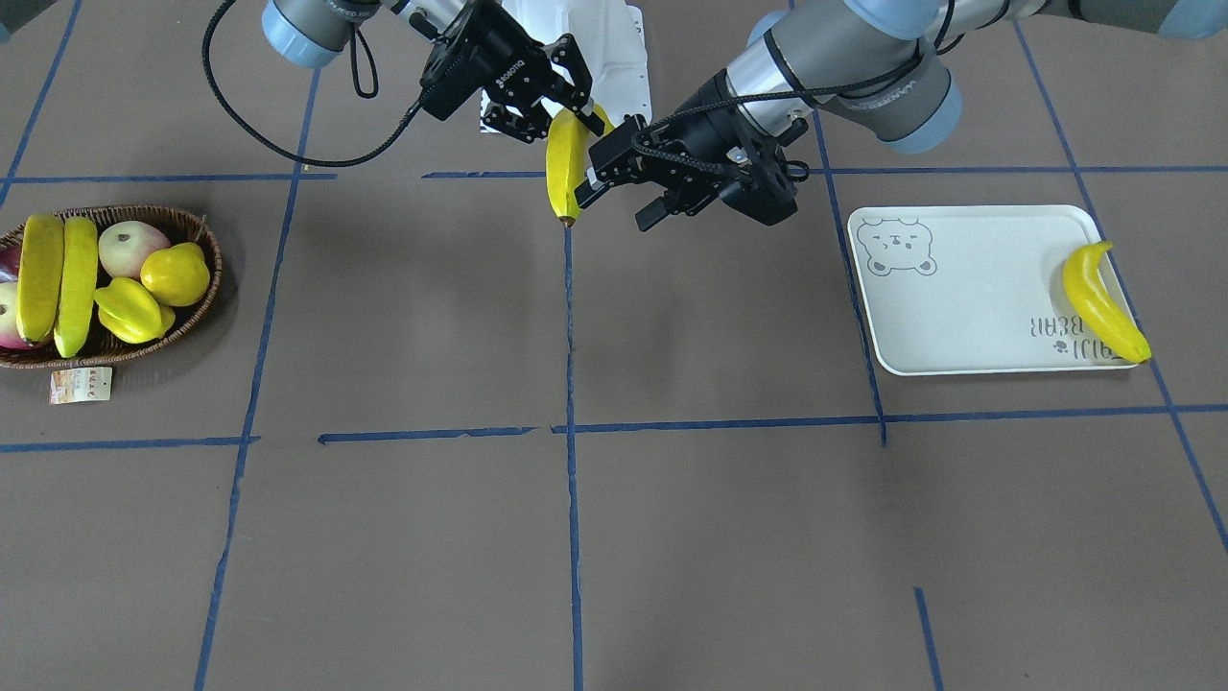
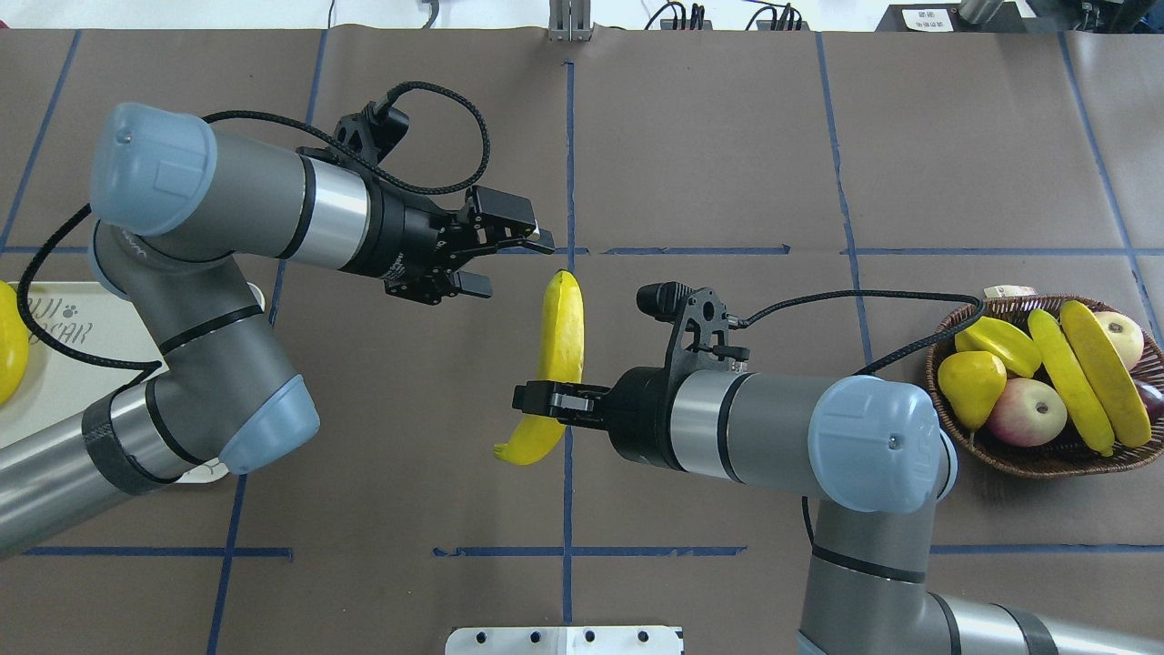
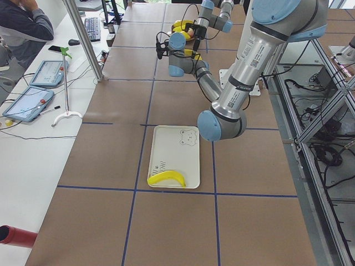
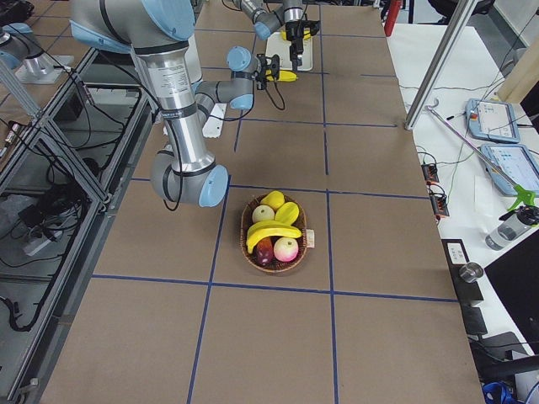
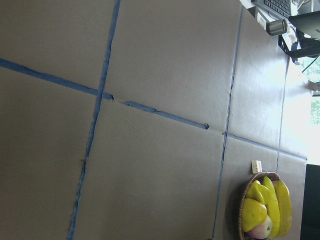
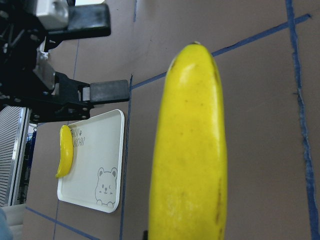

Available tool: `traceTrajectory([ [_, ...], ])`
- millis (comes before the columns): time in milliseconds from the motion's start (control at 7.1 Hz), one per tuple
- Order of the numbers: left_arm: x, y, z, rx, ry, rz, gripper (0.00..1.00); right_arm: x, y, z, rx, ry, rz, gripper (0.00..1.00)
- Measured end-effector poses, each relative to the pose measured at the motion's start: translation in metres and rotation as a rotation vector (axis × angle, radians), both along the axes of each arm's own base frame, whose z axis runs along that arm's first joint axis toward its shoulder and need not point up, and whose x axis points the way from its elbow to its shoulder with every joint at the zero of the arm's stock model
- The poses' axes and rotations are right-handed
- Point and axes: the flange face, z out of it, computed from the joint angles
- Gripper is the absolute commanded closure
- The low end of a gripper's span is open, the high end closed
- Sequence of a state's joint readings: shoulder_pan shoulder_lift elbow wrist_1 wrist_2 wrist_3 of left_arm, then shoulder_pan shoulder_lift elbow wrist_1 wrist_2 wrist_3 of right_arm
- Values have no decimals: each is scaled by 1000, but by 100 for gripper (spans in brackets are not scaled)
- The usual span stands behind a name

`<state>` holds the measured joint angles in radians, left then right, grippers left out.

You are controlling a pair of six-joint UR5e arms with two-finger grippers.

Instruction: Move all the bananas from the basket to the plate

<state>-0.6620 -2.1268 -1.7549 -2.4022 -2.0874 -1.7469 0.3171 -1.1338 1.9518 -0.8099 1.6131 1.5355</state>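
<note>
I have one long curved glossy yellow banana (image 2: 561, 337) clamped in the right fingers (image 2: 548, 398); the left fingers (image 2: 475, 286) gape empty just beside its tip. Behind those, a second banana (image 1: 1103, 302) lies on the pale rectangular plate (image 1: 959, 307); behind the right, two more bananas (image 1: 40, 278) sit in the dark wicker basket (image 1: 206, 251).

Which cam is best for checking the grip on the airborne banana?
Overhead exterior: whole banana and the right hand clamped near one end. Front-facing shows it too, crowded by the left hand. Right wrist: close-up of the peel only. Side views: tiny. Left wrist: absent.
</note>
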Motion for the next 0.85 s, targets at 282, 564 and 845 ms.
traceTrajectory([
  [282,30,26,-5,-12,9,12,20,-1,0,-2,1,-2,1,90],
  [564,47,42,-6,-14,14,5,56,-2,0,-1,0,-1,0,90],
  [845,48,45,-8,-12,19,1,69,-3,2,-1,-1,0,-3,88],
])
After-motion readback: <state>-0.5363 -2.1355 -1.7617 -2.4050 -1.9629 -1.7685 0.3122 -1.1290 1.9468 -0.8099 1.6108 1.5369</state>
